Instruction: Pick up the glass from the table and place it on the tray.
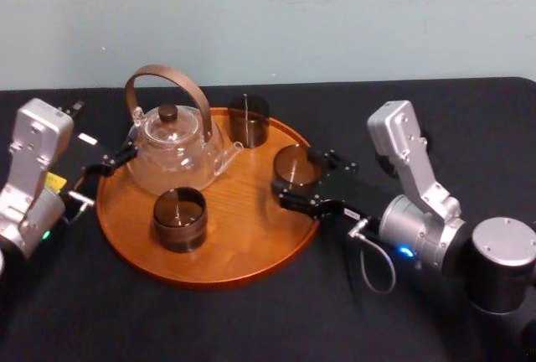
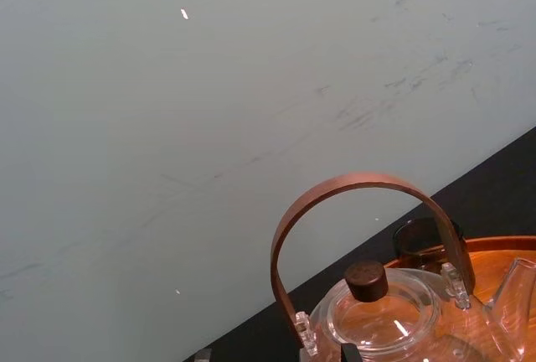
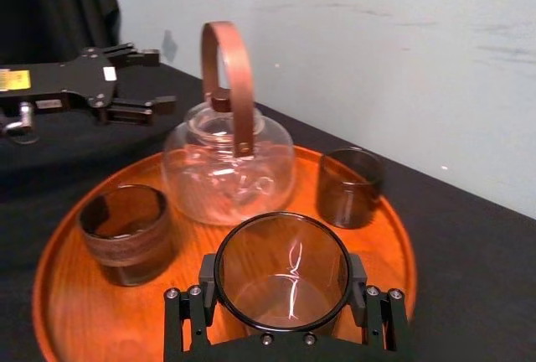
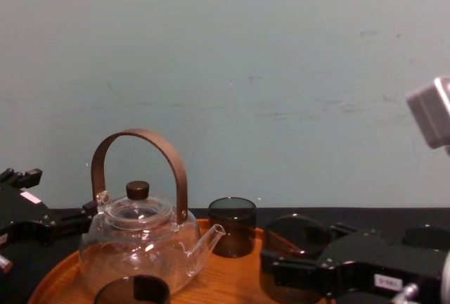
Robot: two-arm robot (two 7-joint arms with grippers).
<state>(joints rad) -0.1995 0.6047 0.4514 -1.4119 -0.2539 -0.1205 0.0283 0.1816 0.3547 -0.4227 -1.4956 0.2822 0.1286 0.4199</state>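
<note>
- The right gripper (image 1: pixel 306 180) is closed around the sides of the round smoky-brown glass (image 1: pixel 293 165), holding it over the right part of the large round orange-brown wooden tray (image 1: pixel 243 249). It is apart from the clear glass teapot (image 1: pixel 172 148), probably so it can be set down without a knock.
- I cannot tell whether the glass's base touches the wood.
- The right arm reaches in low across the matte black table (image 1: pixel 251 320).
- The left gripper (image 1: pixel 105 178) sits idle and spread wide beside the teapot.

tray (image 1: pixel 247 240) centre and near side bare, open to reach; teapot (image 1: pixel 172 148) blocks back left, back glass (image 1: pixel 249 121) behind, front glass (image 1: pixel 179 219) near left; worktop (image 1: pixel 251 320) in front open.
</note>
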